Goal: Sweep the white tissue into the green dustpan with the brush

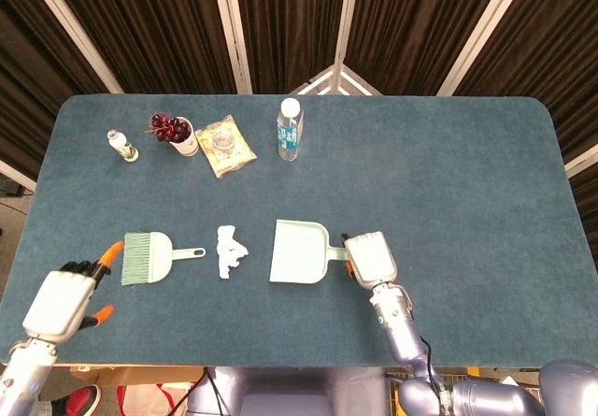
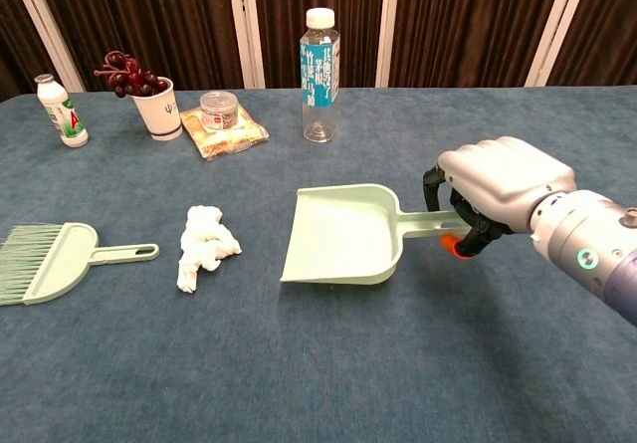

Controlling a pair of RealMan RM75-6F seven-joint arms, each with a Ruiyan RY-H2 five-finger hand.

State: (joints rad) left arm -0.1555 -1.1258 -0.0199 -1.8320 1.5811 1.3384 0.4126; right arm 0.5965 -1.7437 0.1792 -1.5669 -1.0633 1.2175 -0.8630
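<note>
while right hand (image 2: pixel 503 194) grips dustpan (image 2: pixel 343 236), left hand (image 1: pixel 64 299) hovers.

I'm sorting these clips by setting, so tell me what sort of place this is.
Probably a staged lab or demo booth, not a home. A table covered in blue felt stands before dark pleated curtains with pale frame bars, and props like the water bottle and cup of grapes are lined up along its far edge.
</note>
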